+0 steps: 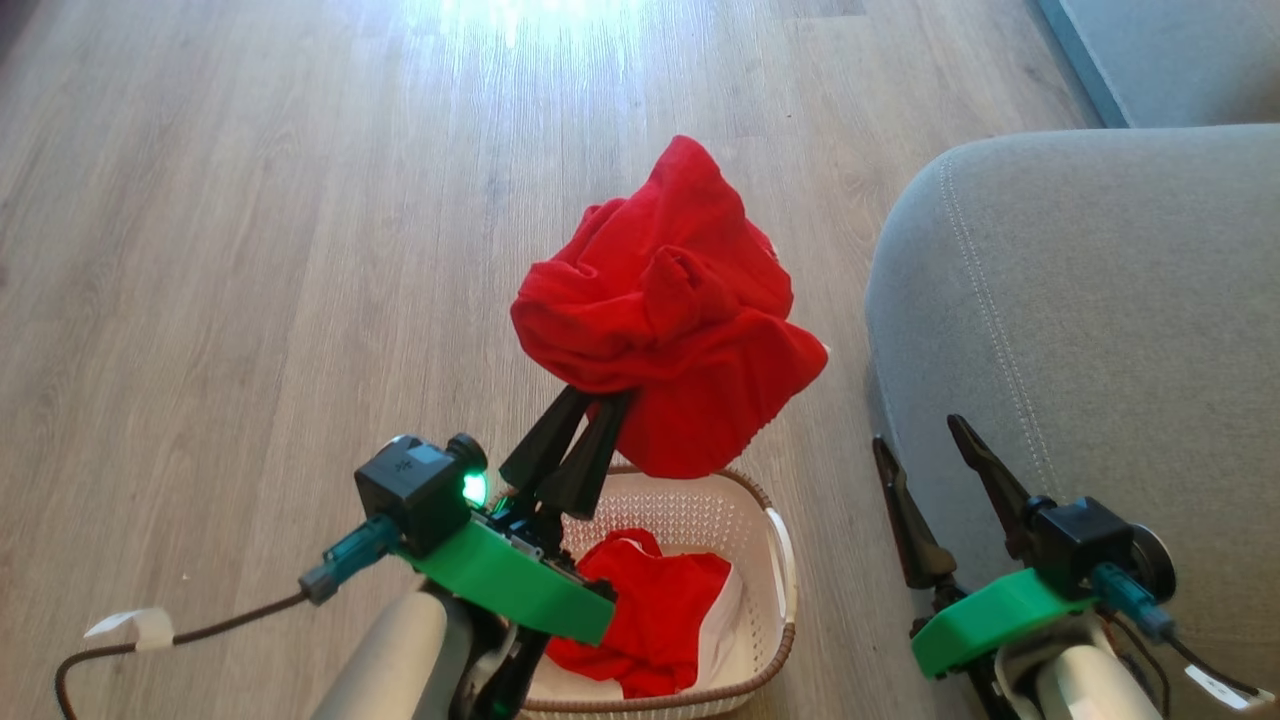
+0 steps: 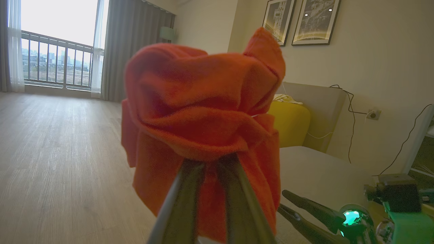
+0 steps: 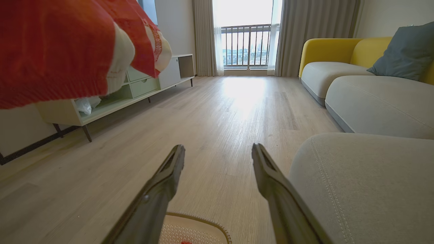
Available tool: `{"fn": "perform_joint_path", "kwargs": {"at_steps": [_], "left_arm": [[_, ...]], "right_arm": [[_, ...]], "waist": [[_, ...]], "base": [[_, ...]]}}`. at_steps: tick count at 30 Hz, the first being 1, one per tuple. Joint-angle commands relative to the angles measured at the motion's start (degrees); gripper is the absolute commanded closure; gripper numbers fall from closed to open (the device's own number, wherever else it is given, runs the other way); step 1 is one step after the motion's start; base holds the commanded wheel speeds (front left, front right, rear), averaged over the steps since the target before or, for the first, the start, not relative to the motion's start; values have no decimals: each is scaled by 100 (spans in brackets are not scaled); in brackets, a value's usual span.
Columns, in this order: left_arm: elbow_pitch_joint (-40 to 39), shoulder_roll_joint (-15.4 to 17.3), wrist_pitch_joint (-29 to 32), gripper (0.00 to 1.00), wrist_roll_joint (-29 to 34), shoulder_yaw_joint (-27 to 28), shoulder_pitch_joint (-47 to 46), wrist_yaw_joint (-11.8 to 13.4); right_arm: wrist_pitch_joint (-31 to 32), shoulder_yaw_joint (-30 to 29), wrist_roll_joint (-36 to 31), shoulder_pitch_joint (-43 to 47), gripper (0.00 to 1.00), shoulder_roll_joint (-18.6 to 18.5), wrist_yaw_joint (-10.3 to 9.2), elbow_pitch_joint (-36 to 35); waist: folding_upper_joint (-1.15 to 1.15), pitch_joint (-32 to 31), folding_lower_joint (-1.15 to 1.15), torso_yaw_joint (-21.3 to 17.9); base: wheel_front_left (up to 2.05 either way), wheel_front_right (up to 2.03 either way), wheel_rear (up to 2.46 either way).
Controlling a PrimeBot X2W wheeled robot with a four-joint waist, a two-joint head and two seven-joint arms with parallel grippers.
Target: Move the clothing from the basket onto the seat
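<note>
Left gripper is clamped tight on a bunched-up red garment, with both fingertips buried in the fabric. From the head view the bundle is up in the air over the far end of the basket, drooping down toward the rim. I can't tell if the lowest fold actually touches it. It's off to the left of the seat with bare floor showing between them, so it's not on the cushion.

The left wrist view looks straight up the two fingers into the garment, which is crumpled in a wad on top of them and hangs down on both sides.

The second red garment is lying in the bottom of the basket, rumpled, with white showing along its right side. The left arm covers part of it.

Right gripper is spread wide with nothing in it, fingers pointing away from me. It's parked in the gap between the basket and the rounded near corner of the seat. The outer finger overlaps the cushion edge from above, but I can't say whether it's contact or just hovering.

From the right wrist view, the right gripper points out over the floor, with the seat and its stitching just to the right and the basket rim peeking in at the bottom. The held garment hangs in the top left corner, and from this side there's some white edging on it too.
</note>
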Motion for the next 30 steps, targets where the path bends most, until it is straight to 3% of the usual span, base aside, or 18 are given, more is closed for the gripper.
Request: {"fn": "perform_joint_path", "kwargs": {"at_steps": [1,7,14,24,30], "left_arm": [[-201,30,-29,100,-4,259,-223,-8],[-149,30,-29,100,13,299,-223,-8],[4,30,-29,100,67,393,-229,-9],[286,30,-29,100,323,503,-305,-9],[381,34,-29,100,513,228,-368,-9]], "right_arm": [[-54,104,33,-178,0,-96,-1,-216],[-54,36,6,-158,0,-107,-1,-168],[-54,97,452,-217,0,-189,-1,-486],[-54,1128,602,-313,0,-1017,-1,-1683],[-54,1754,527,-599,0,-1539,-1,-1885]], "waist": [[0,7,0,0],[0,20,0,21],[0,74,0,-15],[0,158,0,-114],[0,180,0,-130]], "base": [[0,0,0],[0,0,0],[0,0,0],[0,0,0],[0,0,0]]}}
